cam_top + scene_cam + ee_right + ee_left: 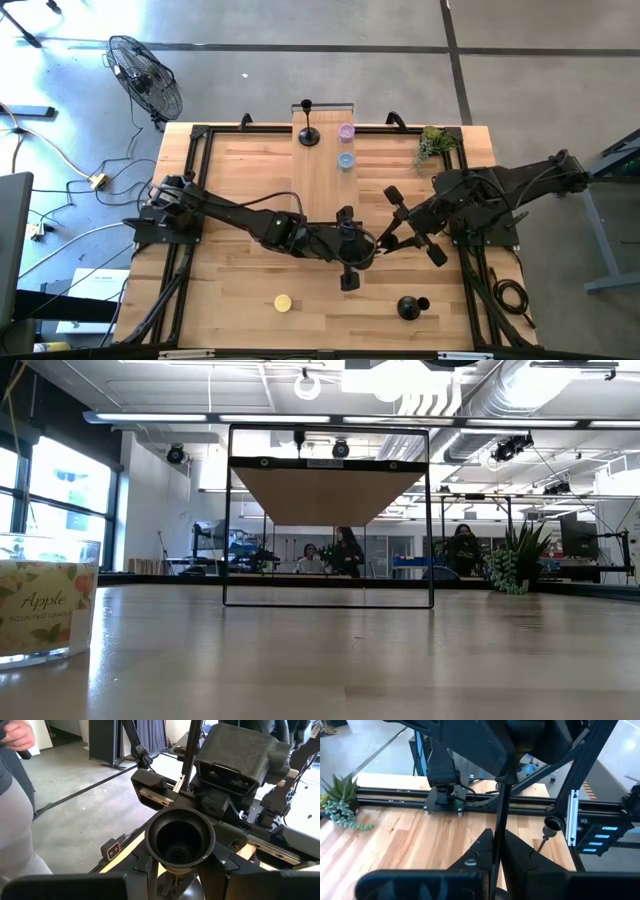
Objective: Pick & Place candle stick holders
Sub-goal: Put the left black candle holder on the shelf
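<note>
High view: my two arms meet at the middle of the desk (230, 170), the left gripper (350, 240) and the right gripper (385, 240) just beside each other.

In the left wrist view my left gripper (496, 837) is pinched narrow on the thin stem of a candle stick holder (496, 845). The stem stands upright between the fingers (520, 857) and runs up behind the dark body of the right arm.

In the right wrist view the open cup of that candle stick holder (180, 837) faces the camera, right at my right gripper (180, 870). Whether that gripper is clamped on it or merely around it I cannot tell.

A second holder (309, 130) stands upright on the raised wooden board (325, 180) at the middle of the desk's back edge, with a purple cup (346, 131) and a blue cup (346, 160) beside it. A third holder (410, 306) stands upright near the right front corner.

A yellow candle jar (283, 302) sits near the front edge, and a small plant (432, 145) sits at the right back corner.
</note>
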You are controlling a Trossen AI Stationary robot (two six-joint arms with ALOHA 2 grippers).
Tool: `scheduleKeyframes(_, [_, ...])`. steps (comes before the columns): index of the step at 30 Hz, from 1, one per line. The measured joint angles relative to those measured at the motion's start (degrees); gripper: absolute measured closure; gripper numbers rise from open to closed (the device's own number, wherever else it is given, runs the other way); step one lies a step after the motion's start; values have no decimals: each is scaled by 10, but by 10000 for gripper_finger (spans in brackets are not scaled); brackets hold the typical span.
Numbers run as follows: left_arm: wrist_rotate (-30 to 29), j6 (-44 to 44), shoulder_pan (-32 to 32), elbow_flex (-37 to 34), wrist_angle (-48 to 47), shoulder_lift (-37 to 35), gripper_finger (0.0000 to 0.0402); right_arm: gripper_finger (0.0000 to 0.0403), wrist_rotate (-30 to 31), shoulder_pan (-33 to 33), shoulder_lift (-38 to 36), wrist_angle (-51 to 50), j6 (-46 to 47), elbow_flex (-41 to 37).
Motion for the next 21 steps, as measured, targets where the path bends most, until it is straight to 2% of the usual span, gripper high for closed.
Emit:
scheduleKeyframes(8, [-6,-2,0,0,-3,0,392,307,22,0,0,0,27,0])
scheduleKeyframes(16, [-16,-6,1,0,-3,0,394,157,30,0,-11,10,55,0])
scheduleKeyframes(21, [-26,-5,0,0,-5,0,394,124,49,1,-47,24,55,0])
